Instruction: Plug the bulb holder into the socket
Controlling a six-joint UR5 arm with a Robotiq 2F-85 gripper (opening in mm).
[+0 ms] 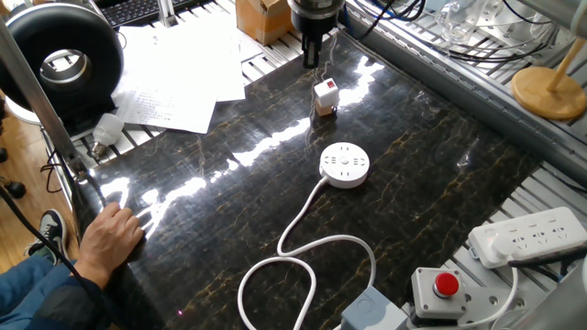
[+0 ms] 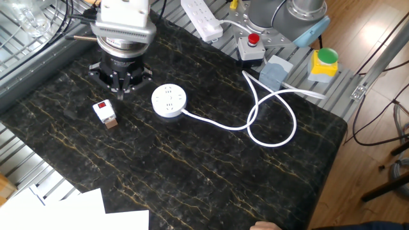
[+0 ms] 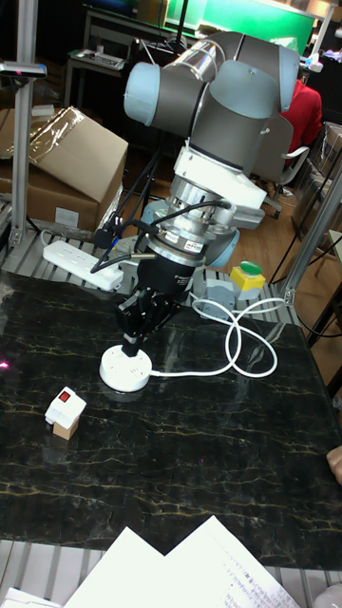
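Note:
The bulb holder [image 1: 325, 95] [image 2: 104, 112] [image 3: 65, 410], a small white box with a red switch on a tan base, stands upright on the dark marble table. The round white socket [image 1: 345, 166] [image 2: 169, 101] [image 3: 125, 369] lies a short way from it, holes up, with its cable [image 1: 303, 247] looping toward the table's near edge. My gripper [image 1: 314, 53] [image 2: 121, 84] [image 3: 132, 330] hangs above the table beside the bulb holder, apart from it. Its fingers point down and are closed, with nothing between them.
A white power strip [image 1: 527, 234] [image 2: 201, 18] and a red stop button [image 1: 446, 286] [image 2: 254, 40] sit off the table's edge. Papers [image 1: 174, 73], a light bulb [image 1: 107, 128] and a person's hand [image 1: 110, 234] are at the opposite side. A cardboard box [image 1: 261, 18] stands behind the gripper.

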